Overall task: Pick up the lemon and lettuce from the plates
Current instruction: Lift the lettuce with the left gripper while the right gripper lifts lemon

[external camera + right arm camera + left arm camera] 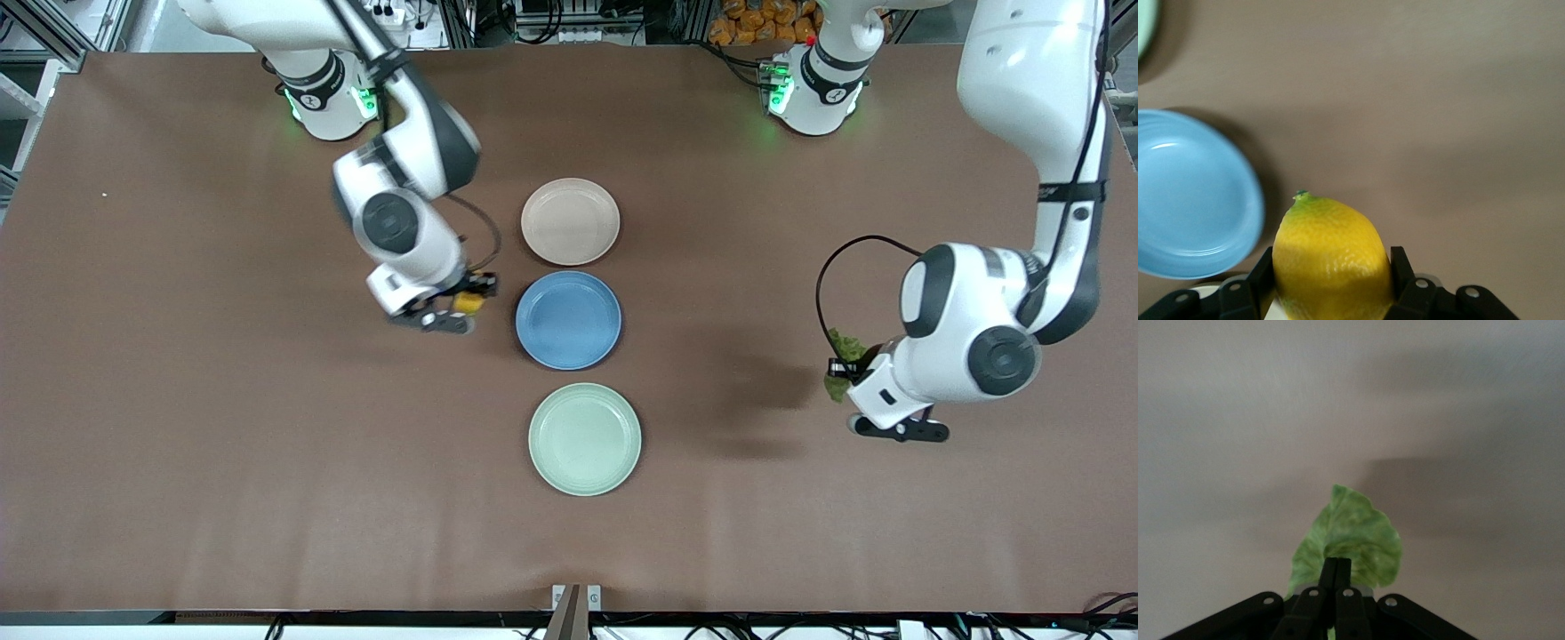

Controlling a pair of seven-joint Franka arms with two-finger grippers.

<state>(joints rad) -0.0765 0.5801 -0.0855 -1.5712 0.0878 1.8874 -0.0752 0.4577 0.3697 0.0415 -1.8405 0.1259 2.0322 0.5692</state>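
- Lemon (pixel 1331 257) sits clamped between the right gripper (pixel 453 313) fingers, held up over bare table just beside the blue plate (pixel 568 320), toward the right arm's end of the table.
- Lettuce (pixel 1348 547) is pinched at its stem end by the left gripper (pixel 1336 577), jaws closed nearly together on the thin leaf; it hangs over bare table toward the left arm's end, well apart from the plates.
- Both task plates look empty: beige plate (pixel 570 221) farthest from the front camera, mint plate (pixel 584 438) nearest, blue plate between them.
- Risk, lemon: round, smooth skin, and the fingers grip only its lower half; my guess is that a fast swing or a slightly loose squeeze could let it roll out and drop onto the table or the blue plate rim.
- Risk, lettuce: thin, floppy leaf held by a small pinch near one edge; it could slide out or tear if the arm jerks, and it would flutter wherever it falls.
- Risk, placement: a release from this height could bounce the lemon away; lowering first seems safer.
- No collision risk seen between the arms; they are well apart.
- Count: one lemon, one lettuce leaf, three plates (one beige, one blue, one mint), two arms, two grippers.
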